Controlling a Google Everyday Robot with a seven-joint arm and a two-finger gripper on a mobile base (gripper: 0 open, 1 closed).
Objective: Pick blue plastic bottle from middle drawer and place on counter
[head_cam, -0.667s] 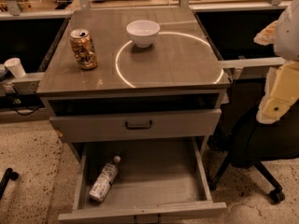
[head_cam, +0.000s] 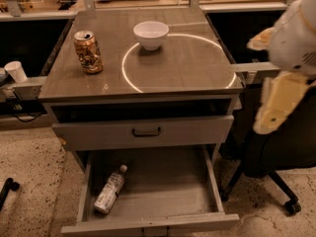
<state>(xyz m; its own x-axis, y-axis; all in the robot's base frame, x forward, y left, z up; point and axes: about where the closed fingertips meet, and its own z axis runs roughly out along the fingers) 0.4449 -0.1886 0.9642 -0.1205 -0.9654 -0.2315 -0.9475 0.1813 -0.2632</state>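
The blue plastic bottle [head_cam: 109, 189] lies on its side at the left of the open middle drawer [head_cam: 163, 191], white cap pointing toward the back. The counter [head_cam: 187, 68] above carries a thin white circle. My gripper [head_cam: 275, 105], a pale yellow part under the white arm, hangs at the right of the cabinet, higher than the counter's front edge. It is well above and to the right of the bottle and touches nothing.
A gold-brown can [head_cam: 88, 51] stands at the counter's left and a white bowl [head_cam: 150, 34] at its back middle. A shut drawer with a dark handle [head_cam: 146, 131] sits above the open one. An office chair base [head_cam: 276, 186] is at the right, and a white cup [head_cam: 17, 71] at the far left.
My arm and gripper have shifted a little to the left, toward the cabinet. The bottle, can and bowl have not moved.
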